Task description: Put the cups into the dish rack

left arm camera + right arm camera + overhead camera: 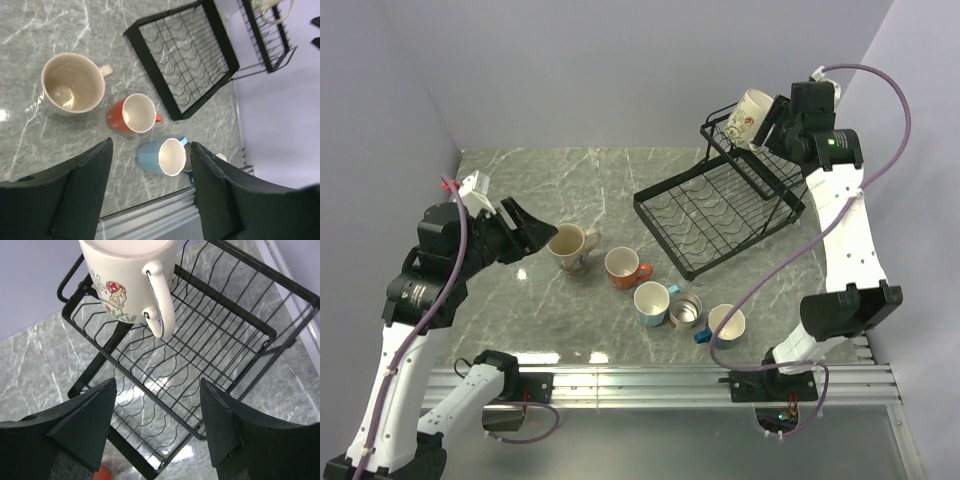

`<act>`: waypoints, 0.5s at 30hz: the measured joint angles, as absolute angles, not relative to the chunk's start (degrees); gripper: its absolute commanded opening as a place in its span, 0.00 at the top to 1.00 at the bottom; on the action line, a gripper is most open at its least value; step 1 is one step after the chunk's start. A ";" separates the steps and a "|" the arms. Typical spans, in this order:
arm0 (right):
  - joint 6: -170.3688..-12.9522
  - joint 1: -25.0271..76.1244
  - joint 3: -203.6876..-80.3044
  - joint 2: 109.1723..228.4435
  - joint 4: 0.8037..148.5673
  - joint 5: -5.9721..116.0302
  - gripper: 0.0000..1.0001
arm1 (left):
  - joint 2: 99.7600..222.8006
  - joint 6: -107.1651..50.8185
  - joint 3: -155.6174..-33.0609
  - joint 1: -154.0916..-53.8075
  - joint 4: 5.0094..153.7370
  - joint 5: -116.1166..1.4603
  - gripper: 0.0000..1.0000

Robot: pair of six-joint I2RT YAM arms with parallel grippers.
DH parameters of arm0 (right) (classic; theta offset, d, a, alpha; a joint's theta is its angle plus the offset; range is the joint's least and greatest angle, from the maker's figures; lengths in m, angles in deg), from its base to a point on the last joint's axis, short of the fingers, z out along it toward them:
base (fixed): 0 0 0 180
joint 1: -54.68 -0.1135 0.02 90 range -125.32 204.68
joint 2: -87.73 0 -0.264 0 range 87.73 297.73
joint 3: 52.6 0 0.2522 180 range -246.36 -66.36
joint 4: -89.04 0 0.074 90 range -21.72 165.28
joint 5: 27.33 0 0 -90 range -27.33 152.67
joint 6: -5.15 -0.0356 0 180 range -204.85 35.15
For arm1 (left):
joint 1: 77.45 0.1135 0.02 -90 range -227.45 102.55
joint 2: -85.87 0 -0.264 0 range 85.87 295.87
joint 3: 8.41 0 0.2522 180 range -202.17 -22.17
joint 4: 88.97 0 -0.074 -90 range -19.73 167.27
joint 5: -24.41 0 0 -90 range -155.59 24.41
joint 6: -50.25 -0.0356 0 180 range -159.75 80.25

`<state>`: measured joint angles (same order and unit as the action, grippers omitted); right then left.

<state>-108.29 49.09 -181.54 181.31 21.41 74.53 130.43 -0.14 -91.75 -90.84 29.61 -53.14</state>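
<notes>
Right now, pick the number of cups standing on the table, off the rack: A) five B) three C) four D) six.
A: a cream mug, an orange mug, a blue mug, a steel cup and a second blue mug stand on the table; only the floral mug is up at the rack.

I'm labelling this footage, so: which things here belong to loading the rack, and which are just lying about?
Job: floral mug, cream mug, orange mug, blue mug, steel cup, second blue mug, dish rack.
Lying about: nothing loose shows; only the table and metal rail.
</notes>
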 measured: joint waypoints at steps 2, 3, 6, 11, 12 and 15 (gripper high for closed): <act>-108.70 48.57 -179.72 179.19 20.89 74.83 0.26 | 131.74 -0.97 -91.51 -90.84 29.63 -52.18 0.33; -108.97 48.02 -178.78 177.99 20.43 75.05 0.26 | 132.72 -1.41 -91.36 -90.84 29.52 -51.63 0.34; -109.49 44.39 -176.34 173.66 19.73 75.97 0.25 | 136.57 -2.32 -89.81 -91.67 29.65 -50.61 0.34; -112.07 32.94 -169.67 164.24 19.43 77.06 0.26 | 145.23 -2.02 -88.17 -97.07 28.93 -54.26 0.33; -112.79 31.02 -167.44 161.96 19.58 76.87 0.26 | 147.06 -1.71 -88.32 -98.16 28.36 -55.96 0.33; -115.15 28.65 -160.90 156.35 19.32 76.80 0.26 | 151.67 -1.10 -89.11 -99.47 25.89 -60.99 0.31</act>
